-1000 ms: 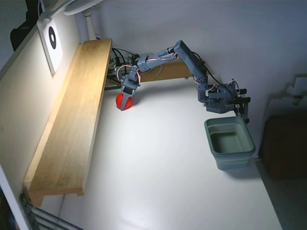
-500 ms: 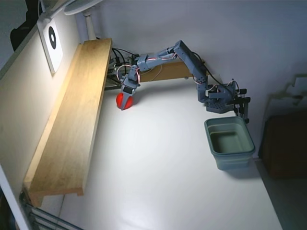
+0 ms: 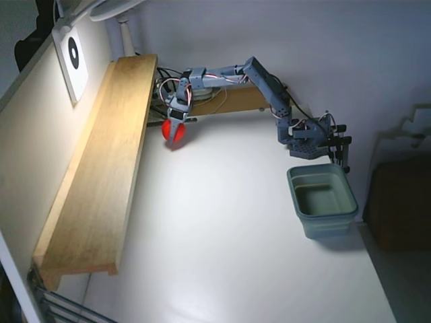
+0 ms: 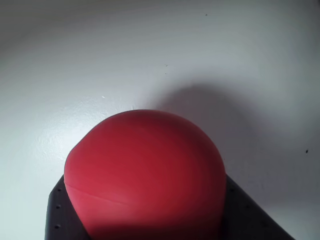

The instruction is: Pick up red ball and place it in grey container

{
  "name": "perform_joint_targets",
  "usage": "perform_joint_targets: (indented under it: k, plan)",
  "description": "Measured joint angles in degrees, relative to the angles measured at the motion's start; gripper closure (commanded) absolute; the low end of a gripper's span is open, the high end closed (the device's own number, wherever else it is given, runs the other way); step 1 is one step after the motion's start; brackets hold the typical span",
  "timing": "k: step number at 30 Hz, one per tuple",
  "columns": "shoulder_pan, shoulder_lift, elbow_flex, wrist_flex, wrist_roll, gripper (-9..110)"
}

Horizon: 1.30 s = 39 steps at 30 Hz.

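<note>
Claw clamped on ball, ball filling wrist view, clear of table. Bin well right of claw, lower in fixed view; long carry needed.

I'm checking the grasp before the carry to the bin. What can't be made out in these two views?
- Wrist view: the red ball fills the lower frame and hides the jaws' tips; the bin is out of frame.
- Fixed view: the gripper is too small to show where the jaws touch the ball.
- Fixed view: the bin floor is in shadow behind its near wall.
</note>
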State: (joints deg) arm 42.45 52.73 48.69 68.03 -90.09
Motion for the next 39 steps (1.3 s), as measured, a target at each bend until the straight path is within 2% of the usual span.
perform_joint_targets:
  k: [5, 31, 39]
  plan:
    - [0.0, -0.8, -4.2, 3.6, 0.0, 78]
    - [0.0, -0.8, -4.7, 3.8, 0.0, 78]
    - [0.0, 6.9, 9.6, -0.9, 0.0, 78]
